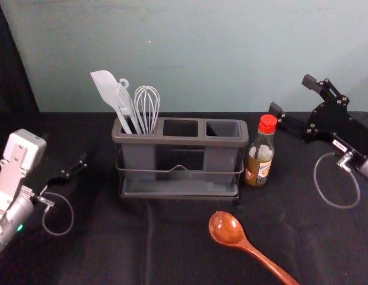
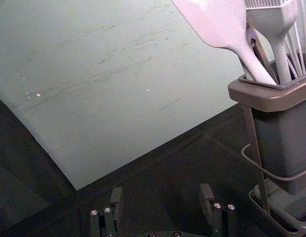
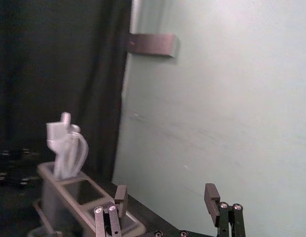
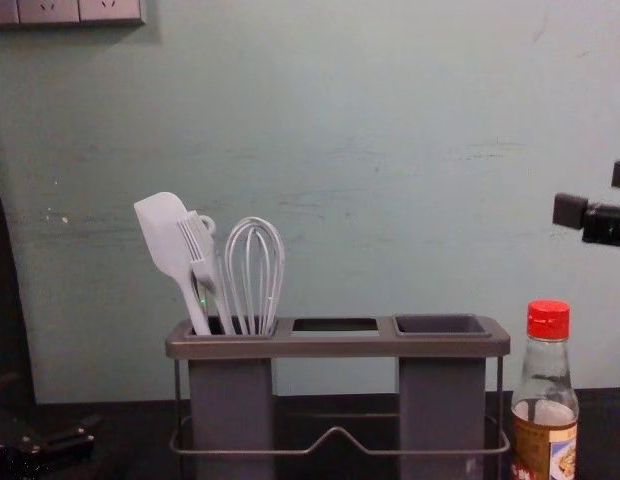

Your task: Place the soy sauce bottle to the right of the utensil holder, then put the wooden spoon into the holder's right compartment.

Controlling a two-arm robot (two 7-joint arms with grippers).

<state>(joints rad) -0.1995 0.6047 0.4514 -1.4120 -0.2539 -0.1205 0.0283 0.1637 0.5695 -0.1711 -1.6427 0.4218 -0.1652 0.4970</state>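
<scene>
The soy sauce bottle is stood just right of the utensil holder, apparently as required. Near it, the right end effector is spread wide, presumably for the bottle; the left end effector is parked wide at left.

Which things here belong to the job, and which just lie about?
Part of the job:
soy sauce bottle
utensil holder
wooden spoon
right gripper, open near the bottle
left gripper, open, left of the holder

Just there:
spatula, brush and whisk, in the holder's left compartment
</scene>
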